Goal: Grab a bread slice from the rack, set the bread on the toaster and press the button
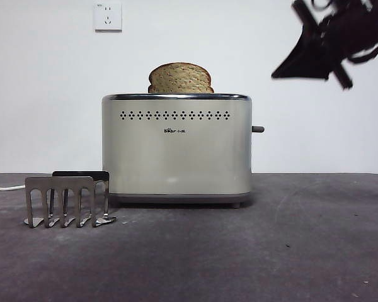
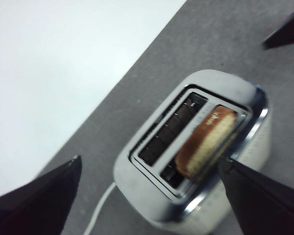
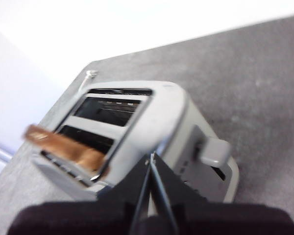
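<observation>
The slice of bread [image 1: 180,78] stands upright in one slot of the cream toaster [image 1: 176,151], its rounded top poking out above the chrome rim. From the left wrist view the bread [image 2: 206,142] fills the slot nearer the front, and my left gripper [image 2: 149,161] hangs open above the toaster [image 2: 245,98], holding nothing. My right gripper [image 3: 151,156] is shut and empty, high above the toaster's lever end [image 3: 213,152]; it shows as the dark shape [image 1: 324,44] at the top right. The grey rack [image 1: 66,201] stands empty at the toaster's left front.
The toaster's lever [image 1: 257,129] sticks out of its right end, up high. A white cord [image 1: 3,187] trails off to the left behind the rack. A wall socket [image 1: 108,16] sits on the white wall. Dark grey tabletop [image 1: 302,251] spreads to the right.
</observation>
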Robot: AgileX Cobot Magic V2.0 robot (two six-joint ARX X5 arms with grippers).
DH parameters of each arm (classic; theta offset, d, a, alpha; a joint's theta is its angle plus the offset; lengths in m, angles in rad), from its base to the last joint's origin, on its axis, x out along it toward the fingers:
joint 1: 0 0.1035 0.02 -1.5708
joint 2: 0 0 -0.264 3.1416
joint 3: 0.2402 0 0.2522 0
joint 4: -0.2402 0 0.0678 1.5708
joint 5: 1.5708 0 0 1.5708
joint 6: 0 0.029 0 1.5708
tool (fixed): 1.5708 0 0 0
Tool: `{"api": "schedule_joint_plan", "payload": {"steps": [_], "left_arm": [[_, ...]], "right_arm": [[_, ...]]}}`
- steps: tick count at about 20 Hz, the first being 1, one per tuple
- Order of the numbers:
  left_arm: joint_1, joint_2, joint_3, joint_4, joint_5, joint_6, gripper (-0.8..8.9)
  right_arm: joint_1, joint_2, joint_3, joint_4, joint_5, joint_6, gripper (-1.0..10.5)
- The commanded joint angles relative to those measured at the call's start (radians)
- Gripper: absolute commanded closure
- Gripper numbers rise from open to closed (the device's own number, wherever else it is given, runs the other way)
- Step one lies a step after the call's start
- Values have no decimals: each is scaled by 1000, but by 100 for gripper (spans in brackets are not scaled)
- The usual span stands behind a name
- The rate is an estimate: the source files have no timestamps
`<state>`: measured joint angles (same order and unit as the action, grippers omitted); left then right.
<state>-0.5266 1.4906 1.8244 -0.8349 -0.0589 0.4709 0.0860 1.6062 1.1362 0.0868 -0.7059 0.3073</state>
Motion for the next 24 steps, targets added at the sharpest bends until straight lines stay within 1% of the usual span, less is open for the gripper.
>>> {"api": "schedule_joint_plan", "payload": {"steps": [1, 5, 8, 14, 24], "left_arm": [[-2, -42, -9, -42, 40, -80, 345], [-2, -88, -9, -102, 94, -144, 345], [-3, -98, -9, -145, 134, -159, 345], [-4, -97, -9, -206, 215, -183, 345], [-4, -97, -9, -207, 227, -191, 345]], "right_arm": [[3, 80, 46, 10, -3, 41, 959], [3, 177, 118, 10, -6, 45, 959], [3, 227, 153, 10, -29, 51, 959], [3, 280, 172, 10, -25, 51, 959], [9, 336, 172, 6, -25, 33, 959]]}}
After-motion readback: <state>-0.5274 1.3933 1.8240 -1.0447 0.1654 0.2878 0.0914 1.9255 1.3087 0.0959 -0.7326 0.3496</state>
